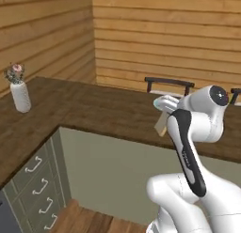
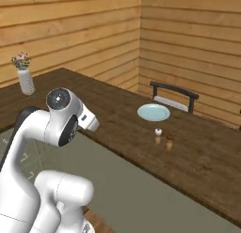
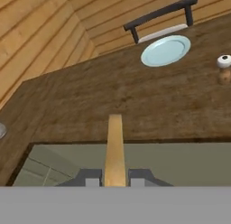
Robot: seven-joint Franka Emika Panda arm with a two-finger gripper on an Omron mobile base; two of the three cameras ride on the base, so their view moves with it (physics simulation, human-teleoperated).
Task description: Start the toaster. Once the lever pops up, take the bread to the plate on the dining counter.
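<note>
Gripper (image 3: 115,178) jaws nearly closed, clamping bread (image 3: 114,148) edge-on betw. both fingers. Bread held above near edge of dining counter (image 3: 90,101); plate (image 3: 165,50) well ahead, to the right.

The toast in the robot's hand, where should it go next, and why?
Probably forward over the dining counter toward the plate. In the hand view the gripper is shut on the toast, which sticks out edge-on, just reaching past the counter's near edge. The plate lies bare farther along, near the chair, so the toast has not reached it yet.
</note>
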